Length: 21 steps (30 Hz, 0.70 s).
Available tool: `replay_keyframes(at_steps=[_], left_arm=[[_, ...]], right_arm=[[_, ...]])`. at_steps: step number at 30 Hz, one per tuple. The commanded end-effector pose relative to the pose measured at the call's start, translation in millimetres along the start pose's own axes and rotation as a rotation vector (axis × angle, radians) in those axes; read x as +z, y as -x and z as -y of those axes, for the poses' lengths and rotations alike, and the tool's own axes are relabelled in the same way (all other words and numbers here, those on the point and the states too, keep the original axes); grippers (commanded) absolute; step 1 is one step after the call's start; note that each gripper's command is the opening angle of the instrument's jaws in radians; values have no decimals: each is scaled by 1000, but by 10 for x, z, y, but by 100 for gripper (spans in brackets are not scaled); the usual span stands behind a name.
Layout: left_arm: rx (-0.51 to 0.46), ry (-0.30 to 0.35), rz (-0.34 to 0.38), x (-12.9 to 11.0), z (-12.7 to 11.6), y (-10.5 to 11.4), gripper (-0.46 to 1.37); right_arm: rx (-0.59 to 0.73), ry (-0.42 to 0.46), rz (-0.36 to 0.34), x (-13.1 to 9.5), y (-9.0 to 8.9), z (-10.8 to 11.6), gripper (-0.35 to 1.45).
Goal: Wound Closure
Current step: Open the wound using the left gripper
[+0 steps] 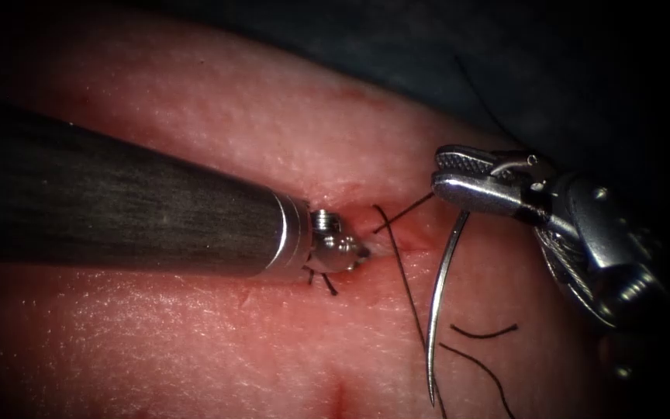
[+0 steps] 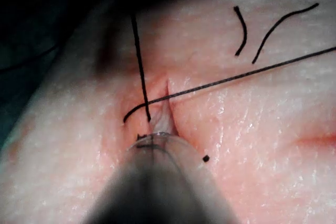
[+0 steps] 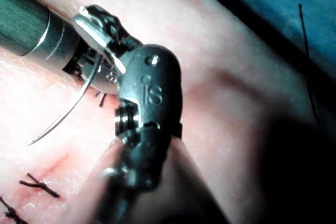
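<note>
**Steel needle held free of the tissue, left tool down at the cut**

Steel, curved and bare, the needle hangs from the right tool; its fingers are clenched on the needle near its thread end, and the point hangs clear over the tissue to the right of the cut, not in it. Thread runs from beside the right tool down into the cut; loose cut ends of thread lie on the tissue near the needle's point. The left tool is pressed tip-down at the cut; in its own wrist view its fingers are hidden behind the shaft, so I cannot tell there whether they pinch any tissue. Finished stitches show further along.

As a judgement, this is a moment between bites; any next bite calls for the point turned toward the cut's edge. No containers are present.
</note>
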Motion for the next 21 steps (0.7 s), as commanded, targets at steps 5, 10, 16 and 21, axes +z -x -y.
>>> replay_keyframes(at_steps=[5, 10, 16, 21], left_arm=[[-5, 1, 2, -1, -2, 0, 92], [-15, 1, -1, -1, -2, 0, 94], [-20, 0, -14, 0, -3, -1, 105], [-17, 35, -30, 1, -3, -3, 117]], right_arm=[[-14, 2, 5, -1, 2, 0, -35], [-39, -1, 5, -1, 4, 0, -35], [-57, -1, 7, -1, 4, 0, -35], [-63, -4, 7, -1, 5, 0, -35]])
